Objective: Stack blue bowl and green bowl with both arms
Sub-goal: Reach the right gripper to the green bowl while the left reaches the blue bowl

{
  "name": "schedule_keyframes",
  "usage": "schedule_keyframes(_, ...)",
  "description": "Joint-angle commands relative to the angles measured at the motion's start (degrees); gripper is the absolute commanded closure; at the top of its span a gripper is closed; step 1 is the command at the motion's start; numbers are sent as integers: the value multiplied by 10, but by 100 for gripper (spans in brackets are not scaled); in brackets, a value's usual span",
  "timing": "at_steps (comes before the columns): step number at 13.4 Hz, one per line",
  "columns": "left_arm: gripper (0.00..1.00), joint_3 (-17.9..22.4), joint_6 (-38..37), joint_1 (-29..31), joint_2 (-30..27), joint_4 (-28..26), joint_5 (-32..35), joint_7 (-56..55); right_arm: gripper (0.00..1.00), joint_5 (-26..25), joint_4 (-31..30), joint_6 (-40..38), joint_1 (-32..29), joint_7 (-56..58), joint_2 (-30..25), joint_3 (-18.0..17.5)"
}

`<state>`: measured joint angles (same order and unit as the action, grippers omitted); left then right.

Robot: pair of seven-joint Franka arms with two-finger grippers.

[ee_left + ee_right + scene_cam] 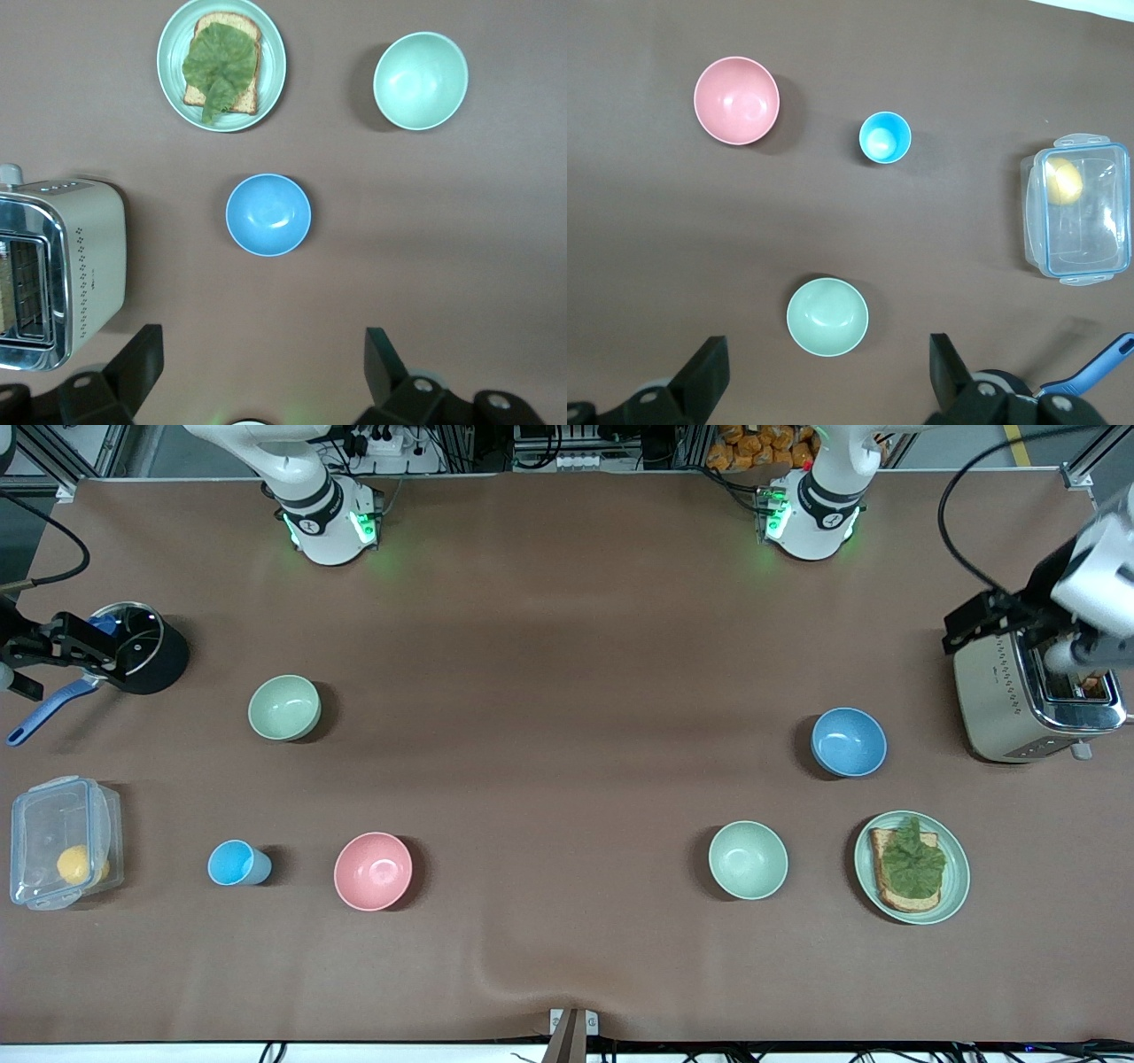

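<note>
The blue bowl (849, 741) stands upright toward the left arm's end of the table, beside the toaster; it also shows in the left wrist view (268, 215). The sage green bowl (283, 707) stands toward the right arm's end; it also shows in the right wrist view (827, 316). My left gripper (983, 624) is open and empty, high over the toaster (261, 354). My right gripper (66, 646) is open and empty, high beside the black pot (828, 359). Both bowls are empty and far apart.
A paler mint bowl (748, 859) and a green plate (957, 886) with toast and lettuce lie nearer the camera than the blue bowl. A toaster (1019, 700), black pot (168, 664), clear box (35, 815), light-blue cup (237, 863) and pink bowl (373, 871) stand around.
</note>
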<state>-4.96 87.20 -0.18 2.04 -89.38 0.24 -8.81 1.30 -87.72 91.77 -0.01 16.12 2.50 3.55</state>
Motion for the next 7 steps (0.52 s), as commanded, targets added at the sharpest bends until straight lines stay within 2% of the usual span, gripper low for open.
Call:
schedule_keyframes(1, 0, -2, 44, 0, 23, -23, 38, 12, 0, -6, -6, -3, 1, 0, 8, -2)
schedule_keyframes(4, 0, -2, 103, -2, 25, -84, 46, 12, 0, -4, -52, 23, -5, -1, 9, -1)
schedule_keyframes(7, 0, -3, 184, 5, 39, -146, 48, 10, 0, -4, -136, 110, -5, -1, 12, 0)
